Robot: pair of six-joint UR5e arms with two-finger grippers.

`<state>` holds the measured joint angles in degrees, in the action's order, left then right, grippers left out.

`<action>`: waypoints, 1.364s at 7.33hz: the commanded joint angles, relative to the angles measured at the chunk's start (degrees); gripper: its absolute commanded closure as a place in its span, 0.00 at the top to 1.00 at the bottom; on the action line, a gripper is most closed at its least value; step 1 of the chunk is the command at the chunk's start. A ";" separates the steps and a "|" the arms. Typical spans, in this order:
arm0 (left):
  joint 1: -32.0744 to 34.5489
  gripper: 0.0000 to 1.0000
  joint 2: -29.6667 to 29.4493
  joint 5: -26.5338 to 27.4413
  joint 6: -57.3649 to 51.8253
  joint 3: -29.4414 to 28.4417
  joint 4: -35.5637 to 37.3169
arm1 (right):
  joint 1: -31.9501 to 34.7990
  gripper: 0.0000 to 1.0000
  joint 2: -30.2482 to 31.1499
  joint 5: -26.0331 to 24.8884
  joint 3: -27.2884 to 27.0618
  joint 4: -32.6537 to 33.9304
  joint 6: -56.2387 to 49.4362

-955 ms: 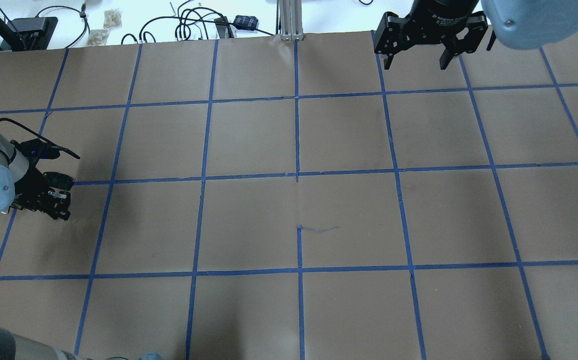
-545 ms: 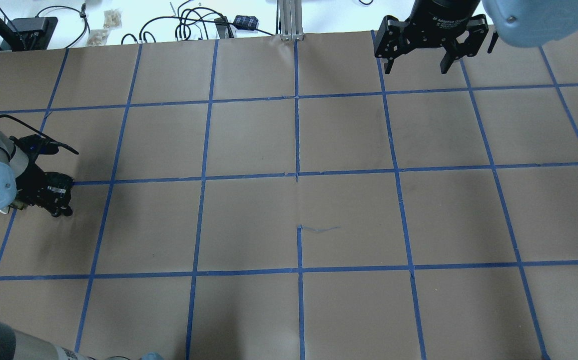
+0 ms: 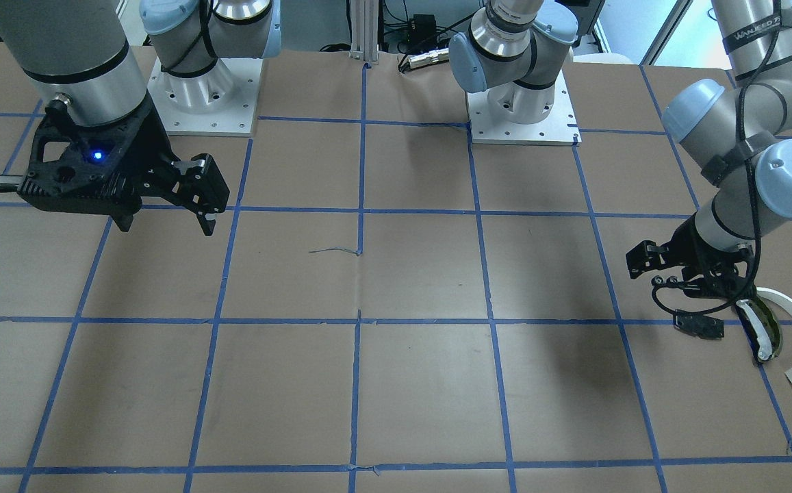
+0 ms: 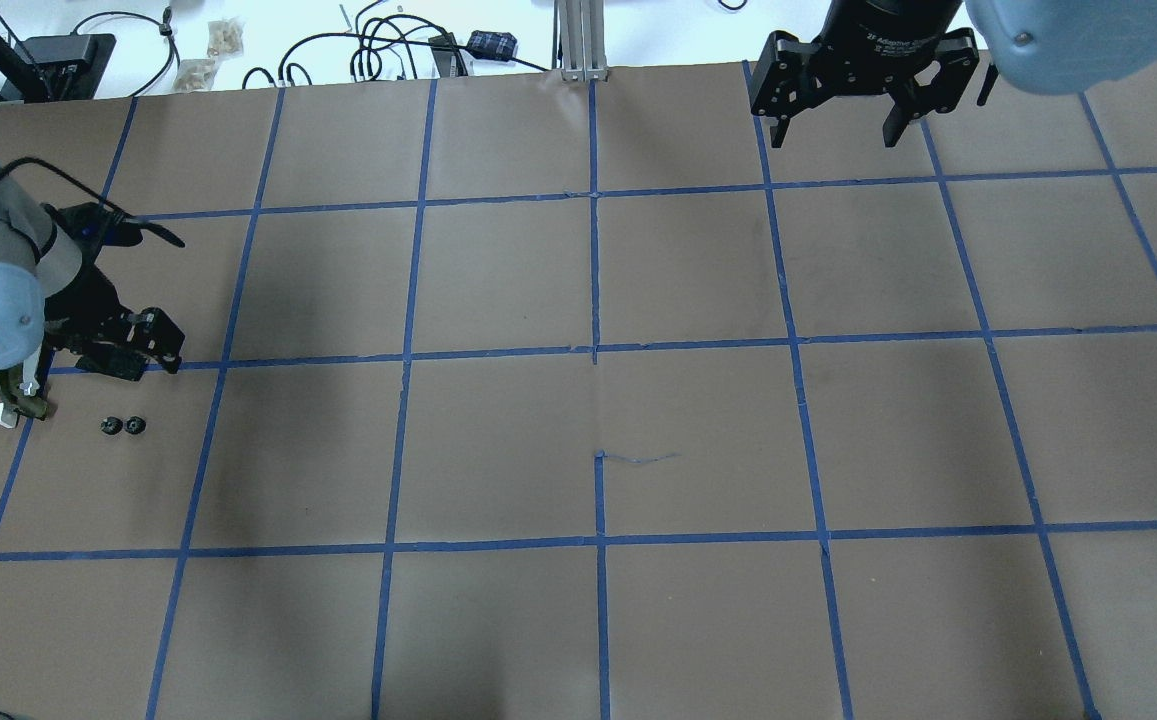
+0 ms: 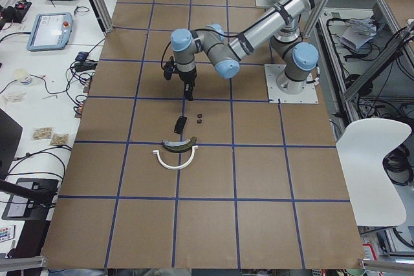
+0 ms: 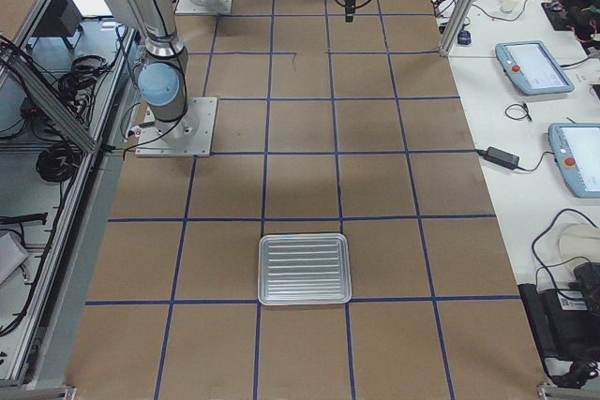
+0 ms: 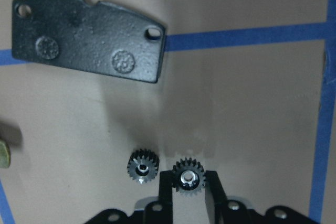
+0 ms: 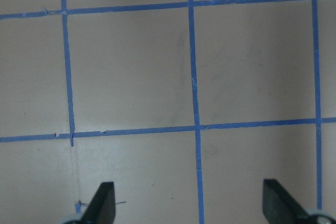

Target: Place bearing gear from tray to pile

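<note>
While two small black toothed metal gears [image 7: 143,166] lie on the brown desk [image 4: 698,440], the left hand [image 7: 189,182] and right hand [image 8: 189,187] hang spread, empty.

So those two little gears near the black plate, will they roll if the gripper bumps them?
Probably not: both gears lie flat on their faces, so a bump would likely just slide them. They look like toothed metal with shiny hubs, so likely stiff and dense for their size. Being tiny, they may slip from the left gripper unless pinched squarely.
</note>
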<state>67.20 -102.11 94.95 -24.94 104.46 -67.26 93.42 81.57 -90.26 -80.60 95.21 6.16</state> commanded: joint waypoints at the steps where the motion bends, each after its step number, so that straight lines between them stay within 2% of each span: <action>1: 13.68 1.00 3.40 -4.41 18.01 -17.88 -20.38 | 0.01 1.00 0.00 0.00 -0.08 0.15 -0.01; 2: 19.75 1.00 3.23 -4.16 23.83 -25.72 -26.20 | -0.08 1.00 0.00 0.00 -0.09 0.32 -0.01; 3: 23.29 1.00 4.62 -4.16 27.54 -27.02 -32.44 | 0.01 1.00 0.00 0.00 0.00 0.50 -0.01; 4: 23.76 1.00 6.64 -4.42 26.71 -26.42 -33.54 | -0.08 1.00 0.00 0.08 0.00 0.59 -0.01; 6: 23.59 1.00 10.42 -4.24 18.99 -24.40 -32.34 | -0.08 1.00 0.00 0.17 0.18 0.68 -0.01; 7: 23.16 1.00 10.52 -4.51 18.96 -23.35 -26.32 | 0.01 1.00 0.00 0.17 0.00 0.68 -0.01; 10: 21.13 1.00 11.05 -4.86 23.35 -23.95 -25.73 | -0.08 1.00 -0.09 0.08 -0.26 0.67 -0.01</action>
